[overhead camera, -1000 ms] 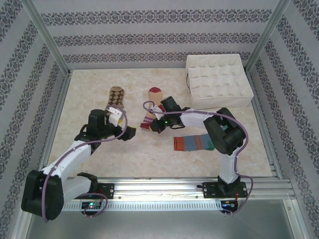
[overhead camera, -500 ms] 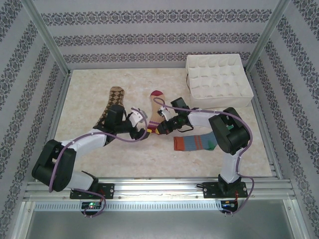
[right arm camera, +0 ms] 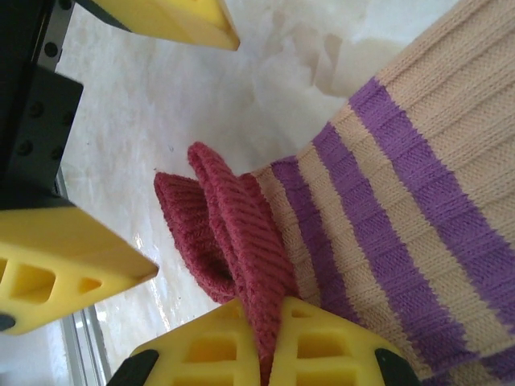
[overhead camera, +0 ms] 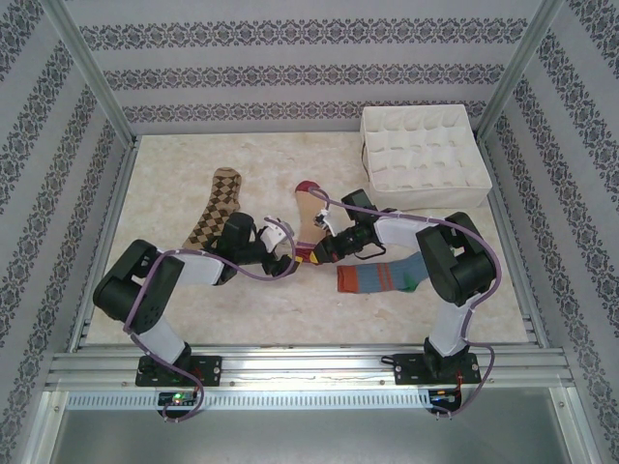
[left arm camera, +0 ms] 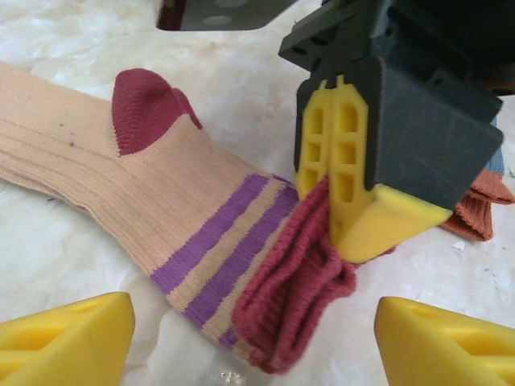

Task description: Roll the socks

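- I count three socks: argyle sock (overhead camera: 215, 208) left of centre, peach sock (overhead camera: 308, 205) mid-table, striped sock (overhead camera: 379, 277) toward the near right.
- One box (overhead camera: 426, 155) sits in the far right corner.
- My right gripper (right arm camera: 269, 342) is clenched on the peach sock's cuff (right arm camera: 225, 233).
- My left gripper (left arm camera: 253, 342) is released, its fingers flanking the cuff.
- The table (overhead camera: 164, 174) is bare along its near edge and in its far left corner.

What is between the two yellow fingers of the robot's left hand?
In the left wrist view, the bunched dark red cuff of the peach sock lies between them, pinched by the shut right hand; the left hand stands open.
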Motion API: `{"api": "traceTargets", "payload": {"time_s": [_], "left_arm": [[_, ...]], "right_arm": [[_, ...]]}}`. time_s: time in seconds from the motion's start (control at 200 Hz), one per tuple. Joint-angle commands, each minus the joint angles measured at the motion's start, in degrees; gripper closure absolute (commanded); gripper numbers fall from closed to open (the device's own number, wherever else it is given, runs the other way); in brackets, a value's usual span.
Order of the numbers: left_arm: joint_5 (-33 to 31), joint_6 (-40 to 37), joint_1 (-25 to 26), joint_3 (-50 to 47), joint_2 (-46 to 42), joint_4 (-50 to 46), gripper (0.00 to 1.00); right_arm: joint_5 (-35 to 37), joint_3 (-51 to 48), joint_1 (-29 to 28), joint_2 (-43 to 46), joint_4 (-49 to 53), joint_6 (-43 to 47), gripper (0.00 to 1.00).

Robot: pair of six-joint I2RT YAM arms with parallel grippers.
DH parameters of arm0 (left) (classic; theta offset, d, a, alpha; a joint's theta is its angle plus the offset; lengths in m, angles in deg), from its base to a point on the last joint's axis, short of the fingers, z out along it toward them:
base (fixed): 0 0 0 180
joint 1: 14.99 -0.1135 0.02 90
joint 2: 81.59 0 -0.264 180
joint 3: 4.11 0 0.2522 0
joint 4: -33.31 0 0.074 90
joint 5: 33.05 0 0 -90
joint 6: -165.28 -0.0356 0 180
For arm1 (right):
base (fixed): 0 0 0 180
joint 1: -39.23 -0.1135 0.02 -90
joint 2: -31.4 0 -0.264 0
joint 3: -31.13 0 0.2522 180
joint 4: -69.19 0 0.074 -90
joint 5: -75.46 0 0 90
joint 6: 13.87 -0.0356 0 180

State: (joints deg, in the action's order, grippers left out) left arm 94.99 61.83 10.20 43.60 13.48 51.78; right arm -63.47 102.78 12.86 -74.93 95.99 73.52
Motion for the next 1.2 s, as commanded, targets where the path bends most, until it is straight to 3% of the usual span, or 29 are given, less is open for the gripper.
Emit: {"api": "traceTargets", "payload": {"time_s": [0.0, 0.145, 0.27, 0.47, 0.545, 0.7, 0.834, 1.194], "left_arm": [[2.9, 1.7, 0.7, 0.2, 1.5, 5.1, 0.28], [5.7, 2.2, 0.7, 2.1, 2.7, 2.8, 0.45], [6.4, 2.3, 0.8, 2.2, 3.5, 2.3, 0.48], [8.8, 3.7, 0.8, 3.7, 5.7, 0.9, 0.79], [9.1, 4.5, 0.8, 3.9, 6.6, 1.4, 0.85], [8.4, 6.6, 1.1, 5.4, 8.3, 0.6, 0.85], [6.9, 8.8, 1.1, 6.0, 9.5, 1.2, 0.84], [6.9, 11.1, 1.2, 7.2, 12.3, 1.2, 0.84]], "right_arm": [[-2.1, -0.7, 0.3, 1.3, 2.8, 2.2, 0.96], [-2.3, -0.7, 0.3, 1.3, 3.2, 2.3, 0.96], [-2.5, -0.5, 0.3, 1.0, 2.8, 1.9, 0.95], [-2.8, -1.2, 0.3, 1.2, 1.2, 0.7, 0.9], [-2.3, -1.8, 0.4, 1.7, 0.4, 0.2, 0.8], [0.3, -4.4, 0.8, 4.2, -3.1, -2.1, 0.54], [5.6, -7.8, 1.5, 8.2, -8.1, -5.5, 0.44], [17.6, -8.2, -2.5, 10.7, -8.1, -6.1, 0.45]]}}
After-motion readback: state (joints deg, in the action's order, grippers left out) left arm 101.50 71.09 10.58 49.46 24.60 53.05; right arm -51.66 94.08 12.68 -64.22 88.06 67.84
